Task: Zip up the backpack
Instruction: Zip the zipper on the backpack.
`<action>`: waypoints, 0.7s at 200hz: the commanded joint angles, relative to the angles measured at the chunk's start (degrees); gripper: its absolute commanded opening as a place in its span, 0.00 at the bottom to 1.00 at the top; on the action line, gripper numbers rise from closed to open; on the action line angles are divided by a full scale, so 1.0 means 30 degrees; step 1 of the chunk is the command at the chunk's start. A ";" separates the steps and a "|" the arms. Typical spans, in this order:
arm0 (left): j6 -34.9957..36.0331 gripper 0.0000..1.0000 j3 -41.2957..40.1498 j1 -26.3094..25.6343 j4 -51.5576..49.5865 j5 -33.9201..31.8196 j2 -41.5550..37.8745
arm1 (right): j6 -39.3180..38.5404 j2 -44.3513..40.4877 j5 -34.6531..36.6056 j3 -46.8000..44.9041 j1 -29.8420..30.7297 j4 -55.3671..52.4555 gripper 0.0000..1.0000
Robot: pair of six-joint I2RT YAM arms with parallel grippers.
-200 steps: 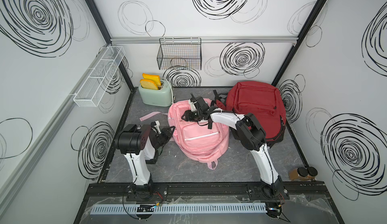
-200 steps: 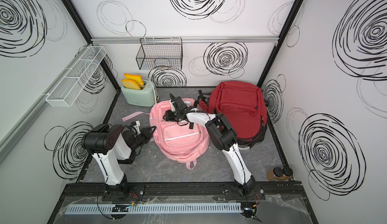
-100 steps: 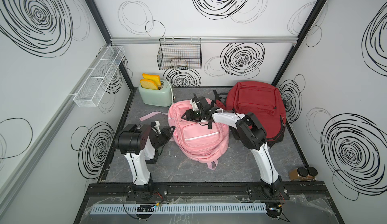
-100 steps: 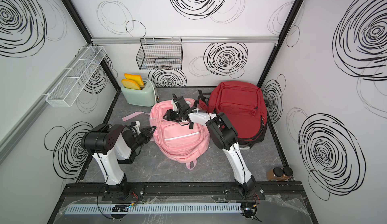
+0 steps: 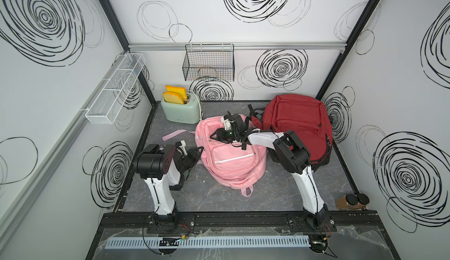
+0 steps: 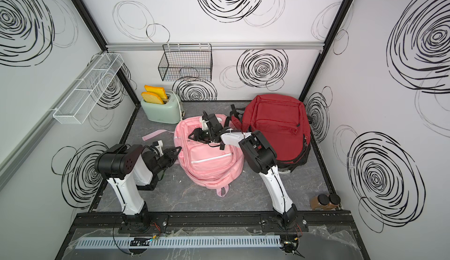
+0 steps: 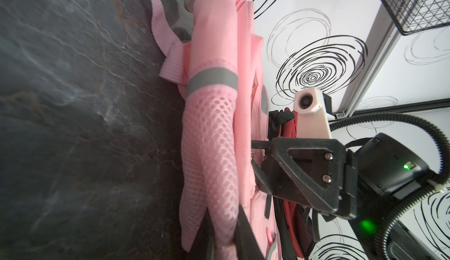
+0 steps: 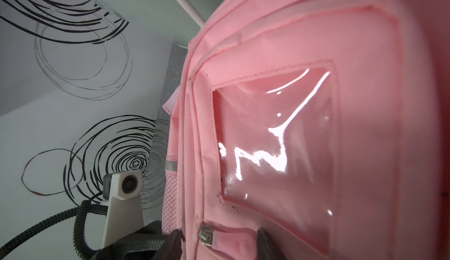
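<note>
Left gripper point(image 5: 199, 150) pinching the pink backpack point(image 5: 233, 163), right gripper point(image 5: 216, 136) parted over it.
Lying flat in the middle of the grey table point(image 5: 219, 198), front up, just beside a red backpack point(image 5: 297, 122) and near a green toaster point(image 5: 181, 112). Clamped by the left jaws at the mesh side pocket point(image 7: 214, 149), netting squeezed between both fingers point(image 7: 244, 240). Straddled by the right jaws at a metal zipper pull point(image 8: 205, 237) beside the clear window point(image 8: 275, 137), toward the bag's far end, neither finger seen touching it.
</note>
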 commanded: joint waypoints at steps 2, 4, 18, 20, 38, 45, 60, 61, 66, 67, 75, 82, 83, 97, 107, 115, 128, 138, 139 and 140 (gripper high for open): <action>-0.0019 0.08 0.0080 -0.0121 0.4929 0.0611 -0.0364 | 0.1433 0.0180 -0.1303 -0.1085 0.0215 0.0169 0.53; -0.0008 0.08 0.0079 -0.0121 0.4913 0.0589 -0.0375 | 0.1484 0.0151 -0.1332 -0.1151 0.0214 0.0273 0.53; 0.0038 0.08 0.0049 -0.0121 0.4828 0.0577 -0.0462 | 0.1828 0.0018 -0.1516 -0.1436 0.0185 0.0958 0.52; 0.0050 0.08 0.0049 -0.0121 0.4792 0.0558 -0.0465 | 0.1832 0.0015 -0.1517 -0.1422 0.0177 0.0975 0.52; 0.0185 0.08 0.0025 -0.0114 0.4574 0.0513 -0.0605 | 0.1972 0.0015 -0.1643 -0.1467 0.0185 0.1155 0.51; 0.0216 0.08 0.0021 -0.0121 0.4537 0.0488 -0.0638 | 0.1980 0.0042 -0.1643 -0.1482 0.0216 0.1197 0.51; 0.0248 0.08 0.0023 -0.0098 0.4466 0.0466 -0.0686 | 0.2385 0.0071 -0.1967 -0.1788 0.0215 0.1908 0.49; 0.0239 0.08 0.0021 -0.0095 0.4462 0.0465 -0.0679 | 0.2416 0.0057 -0.1982 -0.1812 0.0229 0.1972 0.49; 0.0259 0.08 0.0041 -0.0093 0.4446 0.0448 -0.0682 | 0.2594 0.0070 -0.2096 -0.1946 0.0214 0.2280 0.47; 0.0245 0.08 0.0045 -0.0107 0.4452 0.0456 -0.0676 | 0.2624 0.0072 -0.2105 -0.1950 0.0214 0.2333 0.47; 0.0230 0.08 0.0044 -0.0100 0.4435 0.0461 -0.0671 | 0.2926 0.0088 -0.2261 -0.2181 0.0211 0.2877 0.44; 0.0218 0.09 0.0044 -0.0092 0.4440 0.0484 -0.0664 | 0.3086 0.0102 -0.2338 -0.2292 0.0192 0.3190 0.43; 0.0224 0.09 0.0032 -0.0092 0.4434 0.0489 -0.0653 | 0.3119 0.0102 -0.2358 -0.2299 0.0188 0.3213 0.43; 0.0230 0.09 0.0035 -0.0098 0.4459 0.0475 -0.0642 | 0.3685 0.0190 -0.2739 -0.2648 0.0181 0.4151 0.41; 0.0208 0.09 0.0021 -0.0113 0.4458 0.0484 -0.0664 | 0.3868 0.0234 -0.2876 -0.2736 0.0155 0.4466 0.41; 0.0218 0.08 0.0020 -0.0107 0.4458 0.0491 -0.0660 | 0.4058 0.0292 -0.3080 -0.2808 0.0155 0.4813 0.41; 0.0207 0.08 0.0021 -0.0101 0.4459 0.0487 -0.0671 | 0.4296 0.0353 -0.3307 -0.2853 0.0183 0.5192 0.43; 0.0230 0.08 0.0020 -0.0105 0.4458 0.0476 -0.0671 | 0.4236 0.0337 -0.3285 -0.2883 0.0186 0.5138 0.43; 0.0230 0.08 0.0035 -0.0113 0.4473 0.0470 -0.0671 | 0.4236 0.0337 -0.3285 -0.2873 0.0185 0.5154 0.43; 0.0230 0.08 0.0027 -0.0117 0.4465 0.0482 -0.0671 | 0.4236 0.0352 -0.3315 -0.2853 0.0200 0.5162 0.43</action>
